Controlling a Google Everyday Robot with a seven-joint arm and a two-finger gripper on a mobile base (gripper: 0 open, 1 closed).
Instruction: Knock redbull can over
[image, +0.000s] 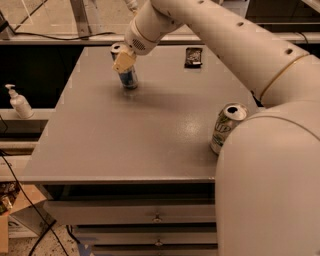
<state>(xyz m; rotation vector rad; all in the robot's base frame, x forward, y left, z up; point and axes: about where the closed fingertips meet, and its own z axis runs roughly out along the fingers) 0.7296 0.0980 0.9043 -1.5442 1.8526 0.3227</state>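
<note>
The redbull can (128, 77), slim with a silver top and blue lower part, stands at the far left of the grey table (130, 135) and leans a little with its top to the left. My gripper (124, 61) is at the end of the white arm reaching in from the upper right. It is pressed against the can's upper half and hides the can's middle.
A wider white-and-green soda can (226, 127) stands near the table's right front edge, partly behind my arm's large white body. A small black object (193, 56) lies at the far edge. A pump bottle (19, 102) stands on a ledge to the left. Drawers sit below the table.
</note>
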